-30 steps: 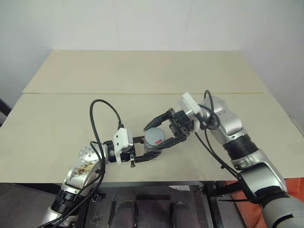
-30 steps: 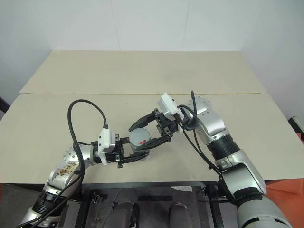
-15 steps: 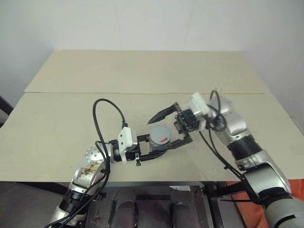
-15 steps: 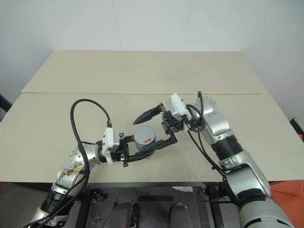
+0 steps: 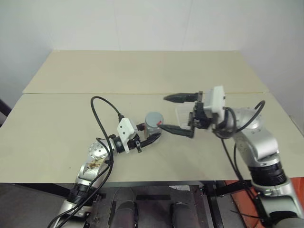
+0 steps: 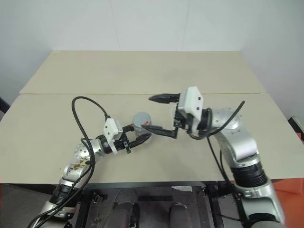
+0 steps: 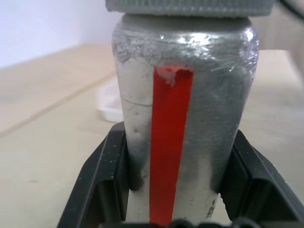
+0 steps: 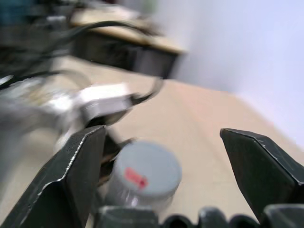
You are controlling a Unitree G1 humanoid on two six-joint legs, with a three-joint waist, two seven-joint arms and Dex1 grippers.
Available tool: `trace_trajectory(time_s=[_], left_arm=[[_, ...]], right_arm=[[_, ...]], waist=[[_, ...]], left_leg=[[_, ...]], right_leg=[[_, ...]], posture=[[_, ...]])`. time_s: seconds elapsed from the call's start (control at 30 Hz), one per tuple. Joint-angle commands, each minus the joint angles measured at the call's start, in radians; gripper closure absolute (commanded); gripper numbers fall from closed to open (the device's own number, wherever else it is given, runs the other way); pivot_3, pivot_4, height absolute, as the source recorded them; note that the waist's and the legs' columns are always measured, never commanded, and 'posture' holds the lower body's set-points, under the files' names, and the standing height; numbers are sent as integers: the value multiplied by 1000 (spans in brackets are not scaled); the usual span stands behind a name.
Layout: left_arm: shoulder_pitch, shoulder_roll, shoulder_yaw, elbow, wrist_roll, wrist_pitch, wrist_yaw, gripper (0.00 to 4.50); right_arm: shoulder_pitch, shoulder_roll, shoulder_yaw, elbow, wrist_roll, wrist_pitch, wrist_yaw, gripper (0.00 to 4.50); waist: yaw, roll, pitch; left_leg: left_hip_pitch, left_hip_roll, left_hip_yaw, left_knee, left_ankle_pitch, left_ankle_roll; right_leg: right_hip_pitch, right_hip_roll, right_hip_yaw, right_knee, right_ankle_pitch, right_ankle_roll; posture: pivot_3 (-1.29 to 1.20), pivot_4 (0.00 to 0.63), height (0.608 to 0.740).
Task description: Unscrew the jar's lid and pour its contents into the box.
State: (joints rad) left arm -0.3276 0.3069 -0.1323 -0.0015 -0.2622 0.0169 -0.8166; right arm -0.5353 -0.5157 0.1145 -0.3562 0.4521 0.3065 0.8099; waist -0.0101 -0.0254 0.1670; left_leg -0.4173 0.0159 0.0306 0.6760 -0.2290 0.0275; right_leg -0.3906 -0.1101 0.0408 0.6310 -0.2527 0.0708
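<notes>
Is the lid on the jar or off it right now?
On. The round grey screw lid caps the silvery jar with the red stripe, gripped by the left hand.

Bright, even diffuse light over the pale bench (image 5: 142, 71), soft faint shadows, head views sharp, specular glare on the jar (image 7: 183, 118) in the left wrist view, background soft, right wrist view heavily motion-blurred.

I saw a silvery jar (image 7: 185, 118) with a red stripe, a grey lid (image 5: 153, 118), a clear box (image 5: 184, 114) and a beige bench (image 5: 142, 76).
</notes>
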Motion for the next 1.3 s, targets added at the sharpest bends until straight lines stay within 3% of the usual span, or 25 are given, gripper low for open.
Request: trace_trajectory(time_s=[0.03,0.23,1.2,1.3], left_arm=[[-28,-22,27,0,26,-46,65,2370],[-42,-47,30,14,50,-71,113,2370],[-15,-45,30,-17,58,-82,139,2370],[-13,-43,29,-16,58,-82,136,2370]], right_arm=[[36,69,-3,-159,-26,148,-221,24],[84,183,91,-236,-168,233,-419,24],[67,296,107,-119,-225,197,-411,24],[68,301,111,-110,-240,186,-416,632]], waist=[[0,0,0],[0,0,0],[-2,0,0],[-2,0,0]], left_leg=[[-1,0,0,0,0,0],[-7,-1,0,1,0,0],[-7,-1,0,1,0,0],[-7,-1,0,1,0,0]], right_leg=[[0,0,0,0,0,0],[-7,0,0,1,0,0],[-7,1,0,1,0,0],[-7,1,0,1,0,0]], posture=[[0,150,740],[0,150,740],[0,150,740],[0,150,740]])
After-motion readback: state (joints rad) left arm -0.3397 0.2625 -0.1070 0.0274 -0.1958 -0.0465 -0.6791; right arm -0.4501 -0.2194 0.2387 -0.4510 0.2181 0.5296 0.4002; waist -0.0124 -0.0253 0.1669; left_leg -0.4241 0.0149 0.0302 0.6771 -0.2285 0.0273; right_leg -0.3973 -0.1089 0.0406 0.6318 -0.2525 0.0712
